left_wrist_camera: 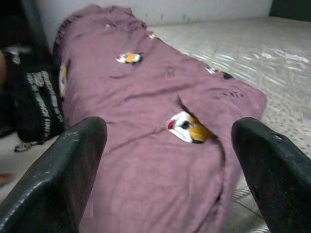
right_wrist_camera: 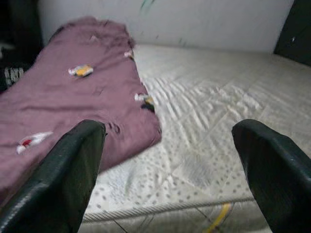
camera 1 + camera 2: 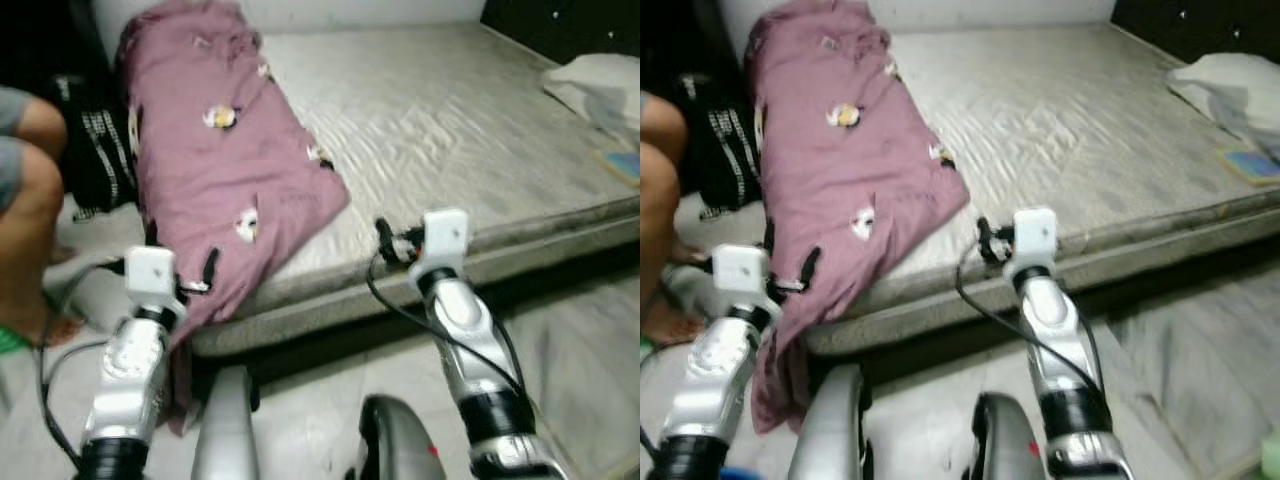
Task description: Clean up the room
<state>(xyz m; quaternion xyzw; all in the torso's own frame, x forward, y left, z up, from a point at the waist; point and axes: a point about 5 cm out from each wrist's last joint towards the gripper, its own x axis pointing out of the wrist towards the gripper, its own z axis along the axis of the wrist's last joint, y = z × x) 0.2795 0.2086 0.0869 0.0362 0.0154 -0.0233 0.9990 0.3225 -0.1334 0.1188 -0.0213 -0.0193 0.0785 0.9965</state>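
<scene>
A mauve blanket [image 3: 220, 150] with small cartoon prints lies in a long heap along the left side of a bare grey mattress [image 3: 450, 120], and its lower end hangs over the front edge. My left gripper [image 1: 167, 128] is open just in front of that hanging end, its fingers [image 3: 210, 268] close to the cloth and holding nothing. My right gripper [image 2: 167, 130] is open at the mattress's front edge, to the right of the blanket [image 2: 73, 97], and is empty too.
A white pillow [image 3: 600, 85] and a flat colourful item [image 3: 622, 165] lie at the mattress's far right. At the left edge is a person's bent knee [image 3: 25, 190], with a black and white cloth [image 3: 95, 150] beside the bed. Pale floor [image 3: 590, 370] runs in front.
</scene>
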